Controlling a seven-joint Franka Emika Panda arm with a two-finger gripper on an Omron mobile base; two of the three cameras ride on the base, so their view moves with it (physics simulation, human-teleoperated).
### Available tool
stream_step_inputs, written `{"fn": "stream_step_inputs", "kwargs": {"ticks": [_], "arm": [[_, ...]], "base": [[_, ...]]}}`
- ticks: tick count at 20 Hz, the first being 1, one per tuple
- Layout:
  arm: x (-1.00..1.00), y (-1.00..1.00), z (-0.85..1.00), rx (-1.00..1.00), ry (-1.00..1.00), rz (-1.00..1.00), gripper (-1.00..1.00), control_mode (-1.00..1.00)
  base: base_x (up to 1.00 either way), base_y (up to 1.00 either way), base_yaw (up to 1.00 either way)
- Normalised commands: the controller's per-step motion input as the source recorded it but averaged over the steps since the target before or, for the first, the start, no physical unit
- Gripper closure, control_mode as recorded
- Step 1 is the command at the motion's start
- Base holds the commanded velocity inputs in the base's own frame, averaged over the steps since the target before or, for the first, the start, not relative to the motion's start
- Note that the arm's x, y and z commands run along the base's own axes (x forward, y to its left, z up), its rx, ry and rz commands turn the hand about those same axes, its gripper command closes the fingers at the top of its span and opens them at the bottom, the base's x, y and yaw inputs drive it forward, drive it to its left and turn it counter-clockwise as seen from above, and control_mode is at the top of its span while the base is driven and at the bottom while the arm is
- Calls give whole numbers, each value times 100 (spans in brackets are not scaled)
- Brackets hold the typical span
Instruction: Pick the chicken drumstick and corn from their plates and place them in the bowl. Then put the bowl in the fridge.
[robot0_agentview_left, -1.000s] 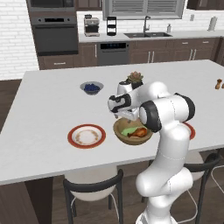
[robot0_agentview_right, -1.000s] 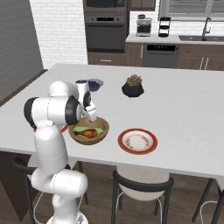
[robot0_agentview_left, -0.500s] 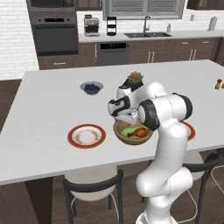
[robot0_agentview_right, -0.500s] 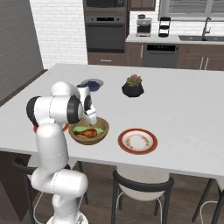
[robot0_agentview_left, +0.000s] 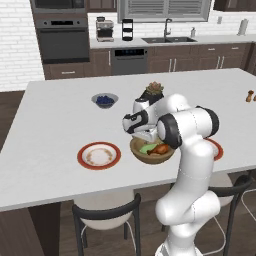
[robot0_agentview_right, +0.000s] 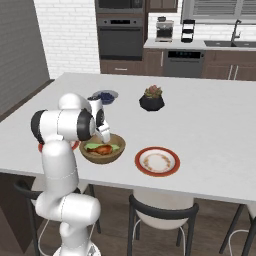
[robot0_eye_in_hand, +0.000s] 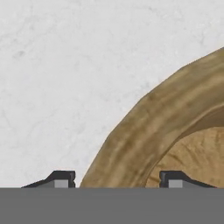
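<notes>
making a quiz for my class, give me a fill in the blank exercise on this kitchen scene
1. The drumstick and corn lie in the wooden ____.
2. The plate left of the bowl holds no ____.
3. In the hand view, the gripper straddles the bowl's ____.
4. The small grey bowl holds ____.

Missing words: bowl; food; rim; blueberries

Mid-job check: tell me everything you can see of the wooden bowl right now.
The wooden bowl is round, deep and light brown, with a thick grained rim. It stands upright on the white island counter, between the two red-rimmed plates. The chicken drumstick and the pale green corn lie inside. In the hand view the claw straddles the rim, one fingertip outside the wall and one over the inside; whether it touches yet, I can't tell.
</notes>
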Motion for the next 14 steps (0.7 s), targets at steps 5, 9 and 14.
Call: {"fn": "stream_step_inputs", "kwargs": {"ticks": [5,9,14], "arm": [[-35,-1,-28,0,3,0,100,-100],[-29,-1,-7,0,0,0,100,-100],[-42,0,0,0,0,0,100,-100]], "base": [[0,0,0],[0,0,0],[0,0,0]]}}
